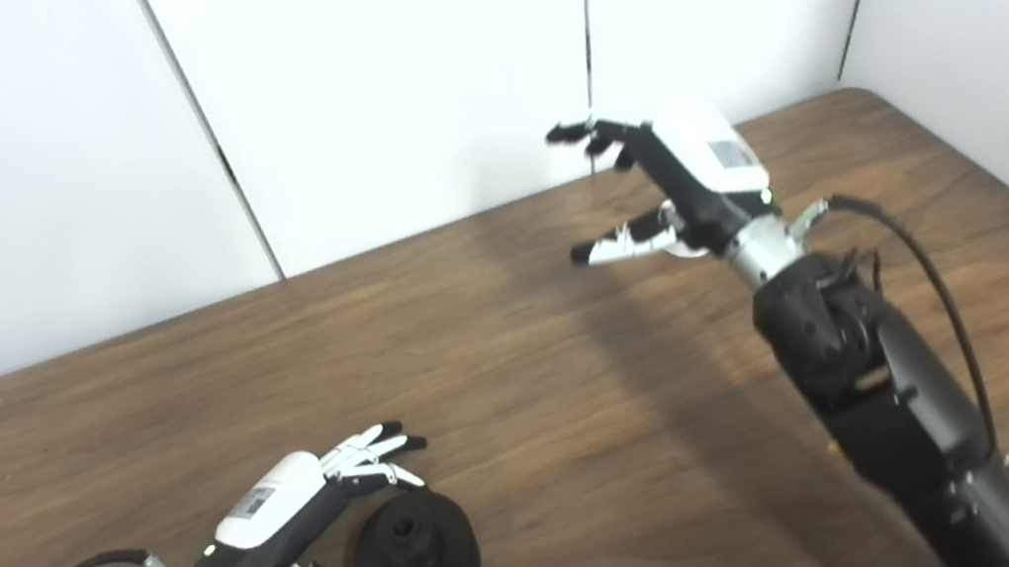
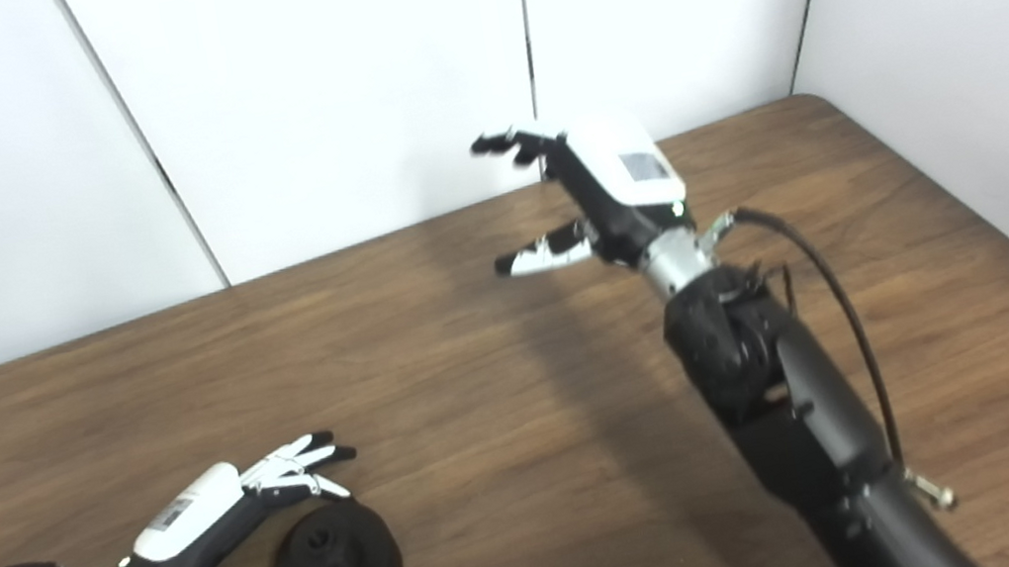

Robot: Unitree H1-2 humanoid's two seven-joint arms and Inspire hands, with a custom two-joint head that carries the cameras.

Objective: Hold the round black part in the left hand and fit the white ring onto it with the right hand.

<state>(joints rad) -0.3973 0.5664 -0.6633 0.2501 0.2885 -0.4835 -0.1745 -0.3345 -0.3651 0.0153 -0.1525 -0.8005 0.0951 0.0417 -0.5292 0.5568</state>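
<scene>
The round black part (image 1: 417, 557) lies flat on the wooden table (image 1: 518, 371) near the front left, with a raised hub in its middle. My left hand (image 1: 300, 524) reaches around it from the left, fingers spread over its far edge and thumb by its near edge, clasping it. My right hand (image 1: 670, 184) hovers above the back right of the table, open, fingers and thumb spread toward the left, holding nothing I can make out. No white ring is clearly in sight; a small pale shape under the right palm is too unclear to name.
White wall panels (image 1: 394, 80) rise just behind the table's far edge and along its right side. The right forearm (image 1: 893, 405) with its looping cable crosses the right part of the table. Bare wood lies between the two hands.
</scene>
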